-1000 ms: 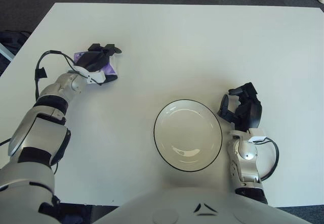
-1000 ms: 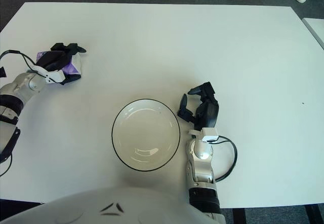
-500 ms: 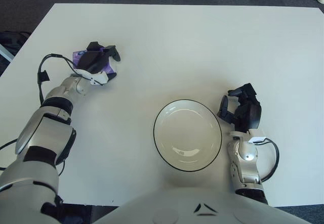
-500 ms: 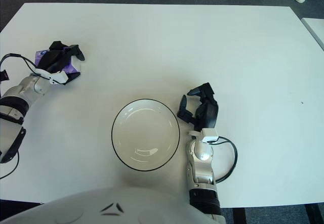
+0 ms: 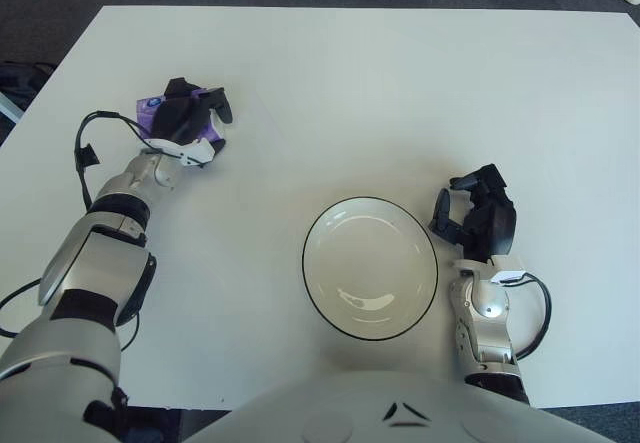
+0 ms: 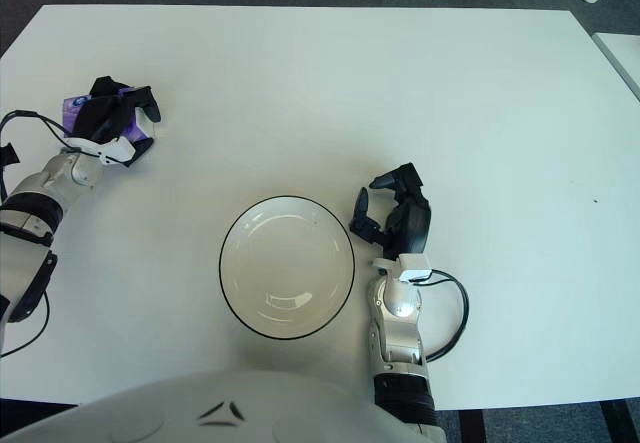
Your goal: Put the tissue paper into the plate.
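Over at the far left of the white table (image 5: 330, 83), the left hand (image 5: 188, 121) is clamped around the small purple tissue packet (image 5: 152, 112). The round white black-rimmed plate (image 5: 370, 267) sits well apart from it, with the right hand (image 5: 478, 215) just beside its right edge, fingers loosely curled on nothing.

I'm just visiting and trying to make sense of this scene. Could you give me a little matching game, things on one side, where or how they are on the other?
Things:
1. left hand
2. right hand
3. plate
4. tissue packet

States:
A. purple, under curled fingers
B. empty, black-rimmed
C. idle, just right of the plate
D. far left, closed over something

Pairs: 1-D, 2-C, 3-B, 4-A
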